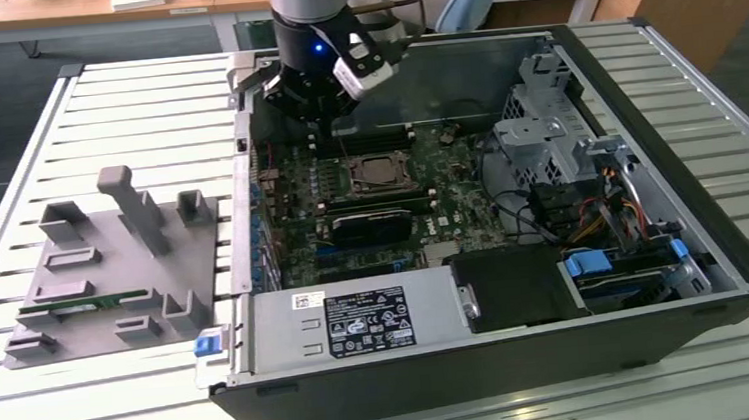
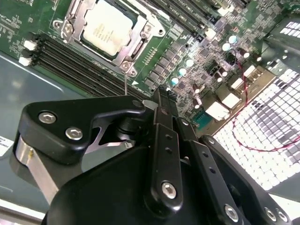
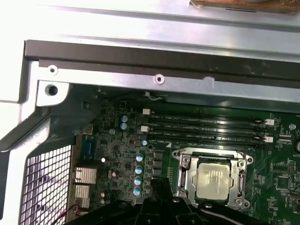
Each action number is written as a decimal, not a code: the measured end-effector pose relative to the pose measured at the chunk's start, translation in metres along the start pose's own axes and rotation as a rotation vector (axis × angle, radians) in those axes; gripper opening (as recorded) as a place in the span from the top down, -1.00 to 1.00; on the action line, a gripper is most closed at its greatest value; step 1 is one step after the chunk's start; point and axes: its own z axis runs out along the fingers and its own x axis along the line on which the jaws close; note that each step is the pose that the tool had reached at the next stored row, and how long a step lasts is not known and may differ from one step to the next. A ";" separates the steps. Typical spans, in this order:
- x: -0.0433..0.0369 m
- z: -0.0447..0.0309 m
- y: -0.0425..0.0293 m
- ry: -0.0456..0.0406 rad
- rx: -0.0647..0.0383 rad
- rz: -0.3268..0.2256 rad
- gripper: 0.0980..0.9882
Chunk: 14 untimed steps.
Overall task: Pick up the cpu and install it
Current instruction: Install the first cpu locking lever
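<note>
from where i sit, the nearest thing in the exterior view is the dark front wall of the computer case (image 1: 495,371), lying open on the white slatted table (image 1: 709,384). just behind that wall sits the silver power supply box (image 1: 356,322), and to the exterior view's left, outside the case, is the grey plastic holder block (image 1: 112,281) with a thin green memory stick (image 1: 81,304) lying in it. further in is the green motherboard (image 1: 348,212), and on it i see the cpu (image 1: 379,173) already lying inside its metal socket frame (image 2: 70,21), its silver top plate showing in both wrist views (image 3: 216,180). the gripper (image 1: 328,123) hangs above the board, just beyond the socket on the far side, apart from the chip and carrying nothing i can make out. in the second wrist view its black fingers (image 2: 161,136) look pressed together, so i judge the claw clenched and empty. as for handling, i reckon the chip is light, stiff and flat, with a smooth slippery lid. the underside contacts and socket pins are likely delicate, so any hold belongs on two opposite edges of the rim, kept level, never pushed down hard or tilted. beyond the gripper run the black memory slots (image 3: 206,126) and then the case's far metal wall (image 3: 140,77). past the table, a wooden desk (image 1: 65,9) stands at the back.
</note>
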 end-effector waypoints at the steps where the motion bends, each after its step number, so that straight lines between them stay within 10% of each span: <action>1: -0.0001 0.0007 0.0018 0.0001 0.000 0.000 0.98; 14: -0.0047 0.0082 0.0222 -0.0005 0.000 0.013 0.98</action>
